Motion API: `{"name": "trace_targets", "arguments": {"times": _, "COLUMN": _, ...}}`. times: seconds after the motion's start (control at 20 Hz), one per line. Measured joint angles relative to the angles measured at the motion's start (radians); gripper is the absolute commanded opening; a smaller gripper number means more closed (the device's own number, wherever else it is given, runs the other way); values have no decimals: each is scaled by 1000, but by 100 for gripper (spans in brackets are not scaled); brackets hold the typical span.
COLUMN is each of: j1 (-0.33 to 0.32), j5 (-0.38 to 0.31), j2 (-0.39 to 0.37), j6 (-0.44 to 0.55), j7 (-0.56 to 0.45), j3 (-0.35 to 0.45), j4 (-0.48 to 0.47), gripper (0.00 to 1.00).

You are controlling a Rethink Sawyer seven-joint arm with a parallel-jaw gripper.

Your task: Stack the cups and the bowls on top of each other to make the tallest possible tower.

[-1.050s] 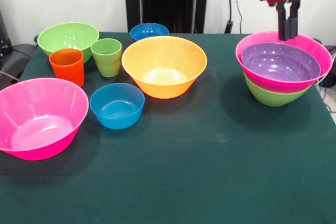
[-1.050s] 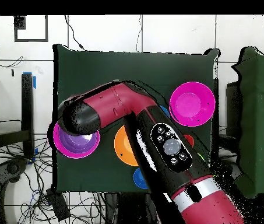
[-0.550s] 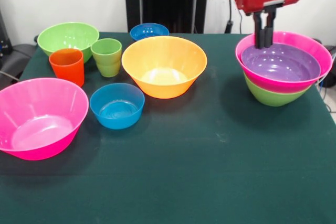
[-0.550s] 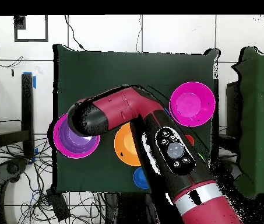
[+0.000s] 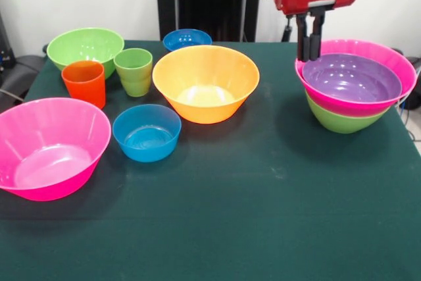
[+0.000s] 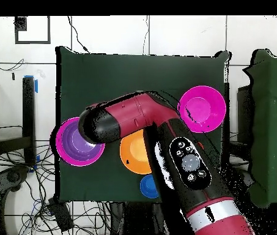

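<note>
Tower (image 5: 355,90): purple bowl (image 5: 352,78) is sitting in a pink bowl (image 5: 388,54), which is sitting in a green bowl (image 5: 339,120); standing at the right of the table (image 5: 263,215) in the front view.
Gripper (image 5: 309,54): hanging just beside the tower's left rim; fingers (image 5: 303,39) are standing close together, nearly parallel, gripping nothing.
Orange bowl (image 5: 206,82): sitting mid-table, empty.
Blue bowls: one (image 5: 147,132) is sitting in front of the orange bowl; one (image 5: 187,39) is sitting behind it.
Cups: orange-red cup (image 5: 84,83) and green cup (image 5: 133,71) are standing upright, side by side.
Other bowls: loose green bowl (image 5: 84,47) is sitting far left; loose pink bowl (image 5: 49,146) is sitting near left.
Overhead: arm (image 6: 165,147) is covering the orange bowl's edge.
</note>
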Motion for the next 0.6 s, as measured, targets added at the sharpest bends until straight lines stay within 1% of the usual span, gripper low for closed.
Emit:
{"name": "trace_targets", "arguments": {"times": 0.25, "j1": 0, "j5": -2, "j2": 5, "j6": -34, "j7": 0, "j3": -14, "j4": 0, "gripper": 0}}
{"name": "trace_targets", "arguments": {"times": 0.6, "j1": 4, "j5": -1, "j2": 38, "j6": -109, "j7": 0, "j3": -30, "j4": 0, "gripper": 0}}
